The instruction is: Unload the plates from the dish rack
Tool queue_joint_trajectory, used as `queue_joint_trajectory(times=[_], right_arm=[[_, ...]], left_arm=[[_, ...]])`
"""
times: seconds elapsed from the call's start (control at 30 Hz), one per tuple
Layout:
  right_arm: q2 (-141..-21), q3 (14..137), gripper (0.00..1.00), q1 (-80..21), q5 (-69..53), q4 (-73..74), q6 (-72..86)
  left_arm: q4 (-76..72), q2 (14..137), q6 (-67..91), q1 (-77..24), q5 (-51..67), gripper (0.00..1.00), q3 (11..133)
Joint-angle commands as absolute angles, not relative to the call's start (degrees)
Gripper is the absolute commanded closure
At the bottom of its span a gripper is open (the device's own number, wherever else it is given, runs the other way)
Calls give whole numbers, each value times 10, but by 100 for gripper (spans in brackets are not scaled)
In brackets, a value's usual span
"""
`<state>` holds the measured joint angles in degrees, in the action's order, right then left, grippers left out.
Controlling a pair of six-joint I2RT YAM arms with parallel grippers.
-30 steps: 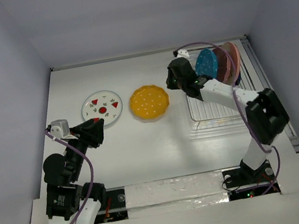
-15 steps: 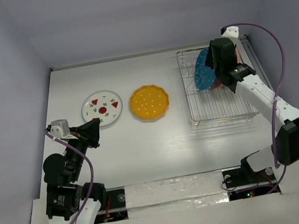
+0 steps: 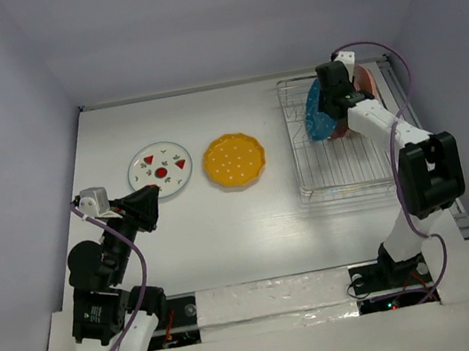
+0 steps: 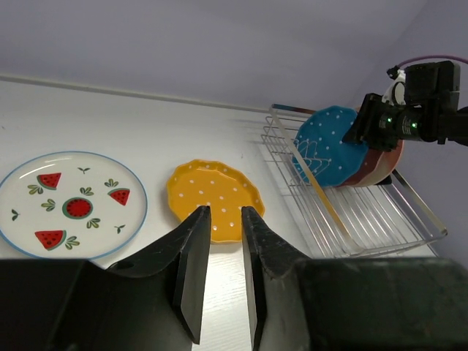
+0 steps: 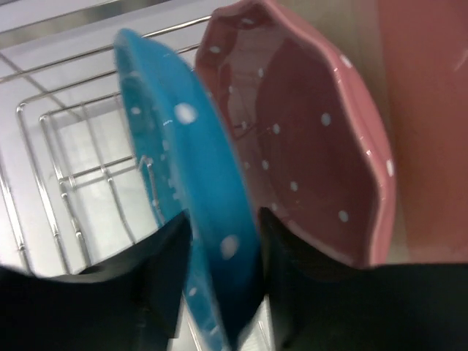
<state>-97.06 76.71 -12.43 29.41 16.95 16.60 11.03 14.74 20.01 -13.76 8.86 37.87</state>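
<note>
The dish rack stands at the right of the table. The teal-blue dotted plate stands in it on edge, with the maroon-pink dotted plate and the cream-and-pink plate behind it. My right gripper is shut on the top rim of the teal plate, one finger on each face. The maroon plate is just behind it. The white plate with red marks and the yellow dotted plate lie flat on the table. My left gripper is empty, its jaws a narrow gap apart. The dark navy plate is out of view.
The left gripper hovers near the white plate's front edge. The rack's raised wire sides stand around the plates. White walls close the table at the back and both sides. The right arm reaches along the rack's right side.
The right arm has swung from the rack's left side to the standing plates, and its fingers now grip the teal plate's rim. The left arm has barely moved.
</note>
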Motion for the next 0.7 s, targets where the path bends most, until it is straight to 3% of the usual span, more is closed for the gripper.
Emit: queue_joint_trajectory(times=[0.0, 0.1, 0.3, 0.67], right_arm=[[-980, 816, 56, -126, 305, 159, 156], [-977, 819, 77, -126, 314, 156, 149], [-911, 809, 97, -126, 324, 151, 123], [-778, 819, 100, -137, 294, 161, 120]], left_arm=[[91, 148, 199, -135, 95, 79, 375], [91, 147, 198, -135, 96, 78, 374], [89, 146, 198, -135, 97, 78, 374], [89, 146, 199, -135, 96, 77, 374]])
